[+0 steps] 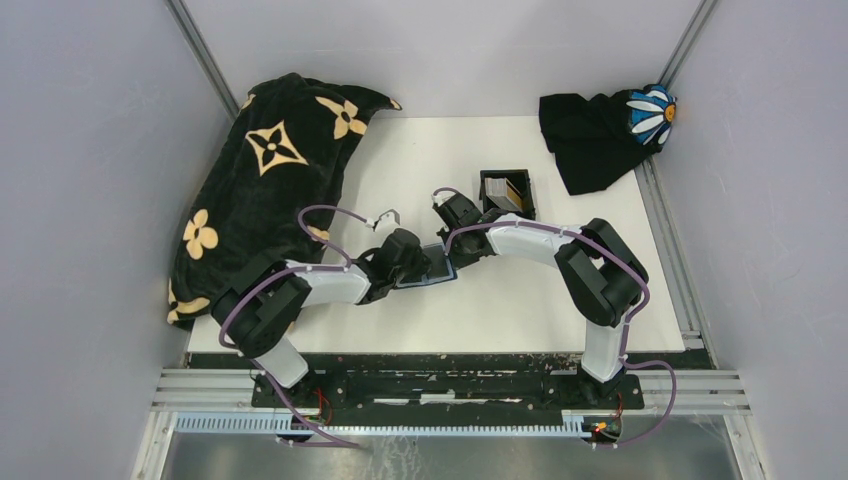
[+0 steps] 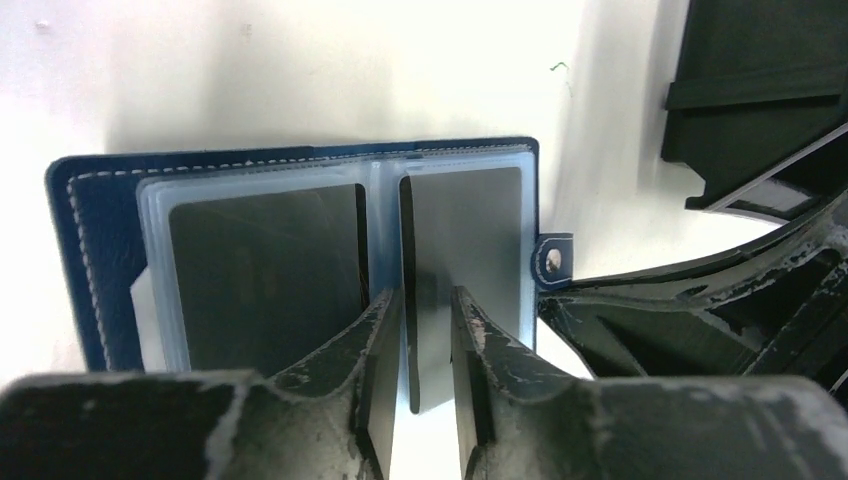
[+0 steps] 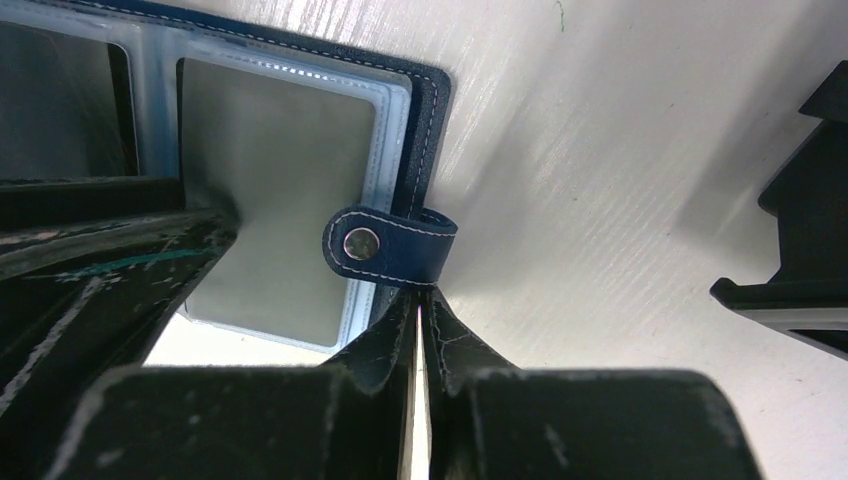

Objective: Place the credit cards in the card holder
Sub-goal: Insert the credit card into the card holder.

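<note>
A: Where is the card holder [image 2: 100, 250]?
B: Lying open, sleeves up, about mid-table [image 1: 520, 300] and somewhat nearer the near edge, between the two arms.
A: Right gripper [image 3: 420, 298]?
B: Clenched on the snap tab [image 3: 390, 245] at the holder's right edge. Reads as pinning the cover flat.
A: Left gripper [image 2: 427, 305]?
B: Over the centre fold, jaws partly apart. The fingers flank the inner edge of the right-hand sleeve, and nothing is visibly pinched between them.
A: Any cards in?
B: Two grey credit cards [image 2: 265, 275] appear seated, one in each facing sleeve. The right one may not be fully home, since its near end seems to stand a little proud. Can't confirm.
A: What's left?
B: What look like further cards [image 1: 508, 192] stand in the black tray [image 1: 485, 196] toward the far edge, right of centre, well apart from the holder. Judgement: partway. About two are loaded, and the tray stock is not yet moved.
</note>
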